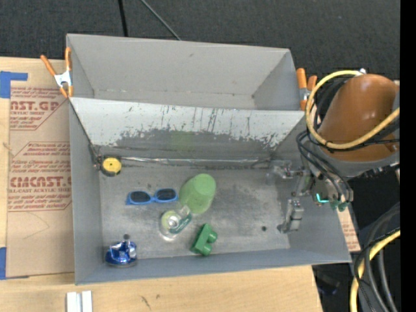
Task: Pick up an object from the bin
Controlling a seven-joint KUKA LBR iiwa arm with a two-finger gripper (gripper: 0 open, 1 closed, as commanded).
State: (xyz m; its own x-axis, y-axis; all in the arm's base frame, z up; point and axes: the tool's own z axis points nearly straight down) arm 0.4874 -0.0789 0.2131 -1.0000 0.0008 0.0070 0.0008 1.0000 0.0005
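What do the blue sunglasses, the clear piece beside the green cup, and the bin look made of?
The blue sunglasses look like moulded plastic: even saturated colour, slight gloss. The clear piece is transparent plastic or glass, cannot tell which; it shows bright glints. The bin looks like grey sheet metal, matte, with scratched, worn streaks along the back wall.

Six small things lie on the left and middle of the grey bin's (pixel 260 200) floor. A yellow disc (pixel 111 166) sits at the back left, by the foot of the wall; blue sunglasses (pixel 151 196) lie flat nearer the middle. Just right of them a pale green cup (pixel 197 194) lies on its side; a clear round container (pixel 173 222) touches its front edge. A dark green block (pixel 204 240) lies just beside that container; a blue toy (pixel 121 253) rests in the front left corner, apart from the others.
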